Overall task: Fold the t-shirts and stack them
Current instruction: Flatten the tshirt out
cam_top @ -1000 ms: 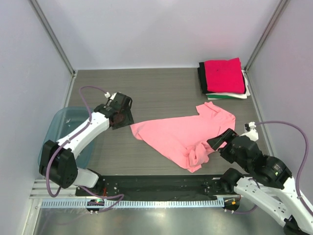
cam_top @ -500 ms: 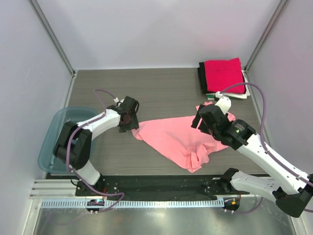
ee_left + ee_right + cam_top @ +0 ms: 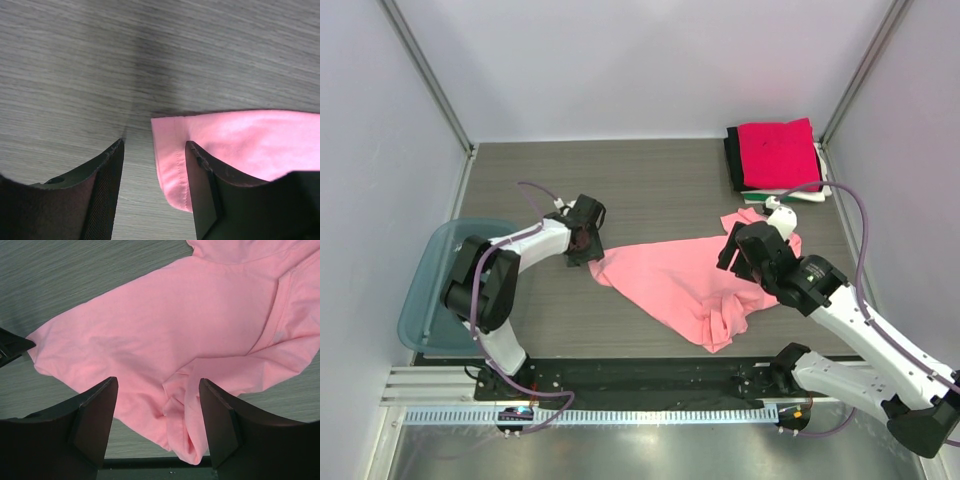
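A light salmon-pink t-shirt [image 3: 690, 275] lies crumpled flat on the table's middle. Folded t-shirts [image 3: 778, 155] are stacked at the far right, magenta-red on top, black, white and green edges below. My left gripper [image 3: 588, 245] is open and low at the pink shirt's left corner; in the left wrist view the hem corner [image 3: 172, 165] lies between its fingers [image 3: 202, 185]. My right gripper [image 3: 740, 255] is open above the shirt's right part. In the right wrist view the shirt [image 3: 165, 335] spreads below, with a bunched fold [image 3: 182, 420] between the fingers.
A translucent blue bin [image 3: 432, 285] sits at the table's left edge, beside the left arm. A black rail [image 3: 640, 380] runs along the near edge. Grey walls close in the back and both sides.
The right arm has shifted away from me over the shirt. The left gripper has stayed at the shirt's left corner; its arm has bent a little more.
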Motion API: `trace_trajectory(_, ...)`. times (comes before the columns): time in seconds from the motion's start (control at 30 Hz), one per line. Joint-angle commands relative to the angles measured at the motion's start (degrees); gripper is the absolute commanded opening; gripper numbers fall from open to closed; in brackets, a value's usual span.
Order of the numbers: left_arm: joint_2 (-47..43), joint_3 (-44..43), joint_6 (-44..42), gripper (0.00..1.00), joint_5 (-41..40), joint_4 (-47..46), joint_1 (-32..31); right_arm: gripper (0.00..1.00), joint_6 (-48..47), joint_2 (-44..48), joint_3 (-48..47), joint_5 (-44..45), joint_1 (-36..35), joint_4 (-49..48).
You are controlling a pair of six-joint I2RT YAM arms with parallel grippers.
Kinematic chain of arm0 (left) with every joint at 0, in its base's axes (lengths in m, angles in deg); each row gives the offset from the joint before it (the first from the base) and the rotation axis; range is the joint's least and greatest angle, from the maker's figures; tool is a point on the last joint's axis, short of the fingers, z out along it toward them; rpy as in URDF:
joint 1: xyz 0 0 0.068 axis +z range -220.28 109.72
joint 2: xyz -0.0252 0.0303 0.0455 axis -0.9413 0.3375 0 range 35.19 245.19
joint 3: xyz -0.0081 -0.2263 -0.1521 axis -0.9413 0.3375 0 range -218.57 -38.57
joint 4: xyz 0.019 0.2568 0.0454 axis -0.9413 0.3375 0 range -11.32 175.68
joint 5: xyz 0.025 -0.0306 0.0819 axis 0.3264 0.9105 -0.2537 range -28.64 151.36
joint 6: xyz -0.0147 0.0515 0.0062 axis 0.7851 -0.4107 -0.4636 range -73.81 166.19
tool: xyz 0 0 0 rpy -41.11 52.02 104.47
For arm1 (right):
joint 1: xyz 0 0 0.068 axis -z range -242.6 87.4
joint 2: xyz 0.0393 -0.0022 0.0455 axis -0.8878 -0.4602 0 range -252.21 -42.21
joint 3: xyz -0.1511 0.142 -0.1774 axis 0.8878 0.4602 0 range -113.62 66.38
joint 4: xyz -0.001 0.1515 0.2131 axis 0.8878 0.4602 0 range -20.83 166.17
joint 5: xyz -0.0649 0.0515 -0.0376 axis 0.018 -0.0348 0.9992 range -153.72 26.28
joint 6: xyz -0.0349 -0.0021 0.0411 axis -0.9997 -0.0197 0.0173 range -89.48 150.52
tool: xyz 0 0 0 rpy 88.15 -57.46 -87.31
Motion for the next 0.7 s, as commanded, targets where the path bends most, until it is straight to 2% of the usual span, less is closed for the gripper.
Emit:
trace_trajectory(0.0, 0.69, -0.26, 0.78, 0.53, -0.50, -4.05, 0.42, 0.72, -0.84, 0.20, 0.31, -0.90, 0.35, -2.85)
trace_trajectory(0.2, 2.62, -0.88, 0.79, 0.51, 0.21, -4.93, 0.60, 0.70, -1.01, -0.15, 1.28, -2.30, 0.44, -3.81)
trace_trajectory(0.3, 3.50, -0.53, 1.40, 0.40, 0.38, -5.37, 0.60, 0.69, -1.02, 0.28, 1.81, -2.66, 0.53, -4.08)
trace_trajectory(0.47, 3.33, 0.62, 1.66, 0.02, 0.74, -6.25, 0.68, 0.69, -1.37, 1.16, 2.95, -2.57, 1.05, -4.16)
trace_trajectory(0.57, -0.09, 0.18, 1.40, 0.00, -0.23, -3.54, 1.04, 0.69, -2.33, 0.64, 3.21, -3.10, 2.19, -4.25)
trace_trajectory(0.63, -3.25, -0.35, 1.05, 0.00, -1.89, 2.25, 1.83, 0.68, -3.74, 0.11, 2.95, -3.71, 3.68, -4.34)
trace_trajectory(0.67, -7.70, -0.44, 0.70, 0.00, -3.29, 4.19, 2.61, 0.69, -4.18, -0.06, 2.43, -3.97, 4.21, -4.34)
